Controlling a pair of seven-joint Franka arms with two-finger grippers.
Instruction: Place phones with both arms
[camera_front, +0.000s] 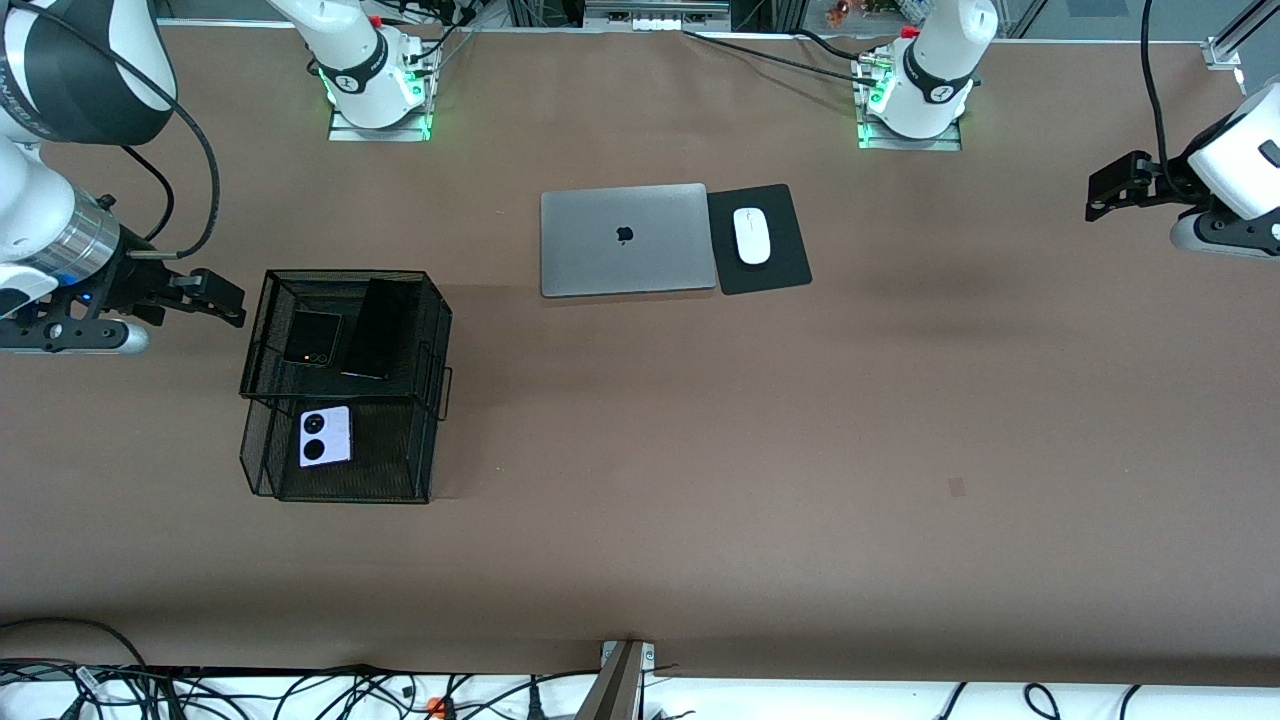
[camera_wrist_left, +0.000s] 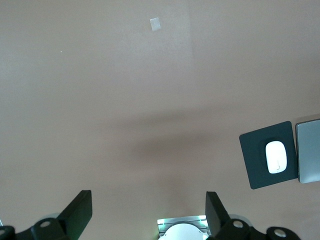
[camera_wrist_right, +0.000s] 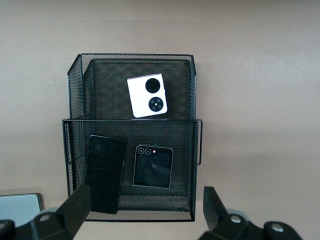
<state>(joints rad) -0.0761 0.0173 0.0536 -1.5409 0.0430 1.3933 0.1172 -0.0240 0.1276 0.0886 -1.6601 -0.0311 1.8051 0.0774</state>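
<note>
All three phones, the lilac square one (camera_front: 325, 437), black folded square (camera_front: 311, 338) and long black slab (camera_front: 377, 328), lie in the black wire-mesh basket (camera_front: 436, 330) at the front view's left, while the right gripper (camera_front: 215, 298) beside it and the left gripper (camera_front: 1115, 188) at the frame's right edge hang wide open and empty.

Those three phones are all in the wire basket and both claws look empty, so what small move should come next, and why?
Probably none beyond easing both arms back to rest. The squarish lilac phone, squarish black folded phone and longer black slab phone all lie in the black wire mesh basket. The right claw, over the basket, and the left claw, over bare table, are open.
</note>
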